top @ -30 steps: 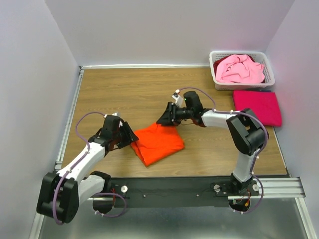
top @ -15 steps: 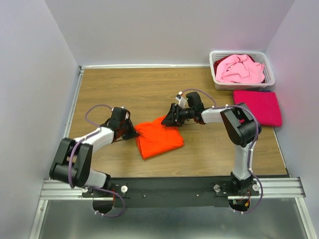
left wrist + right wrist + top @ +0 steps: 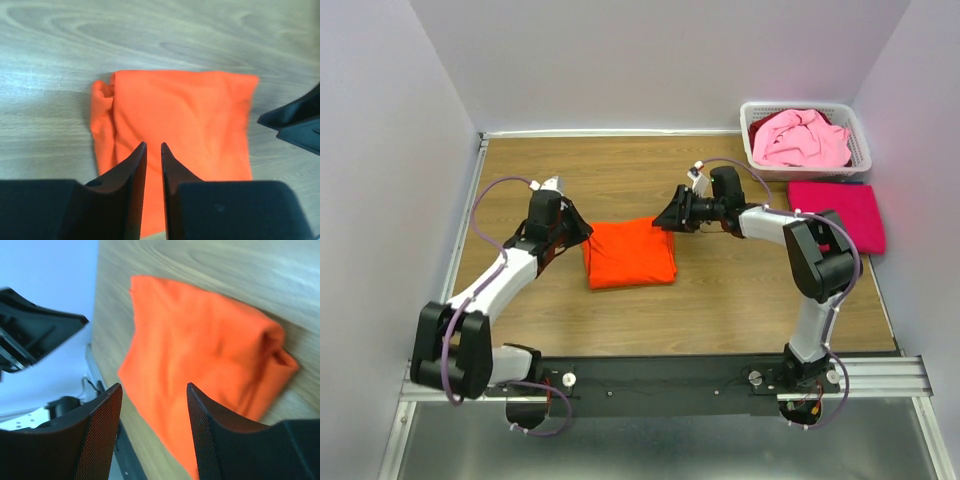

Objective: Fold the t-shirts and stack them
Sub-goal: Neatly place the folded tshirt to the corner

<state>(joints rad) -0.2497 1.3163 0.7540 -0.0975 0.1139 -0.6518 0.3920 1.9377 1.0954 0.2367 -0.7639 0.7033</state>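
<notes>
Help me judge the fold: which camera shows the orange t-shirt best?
Top external: the whole folded orange t-shirt shows, with all four edges visible. The left wrist view is sharp, but the left gripper hides its near edge. The right wrist view is blurred, and the right gripper covers part.

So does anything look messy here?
Yes. The pink t-shirt sits crumpled in a heap in the white basket, not folded. The orange t-shirt on the table is folded, but one edge is bunched up and lumpy.
</notes>
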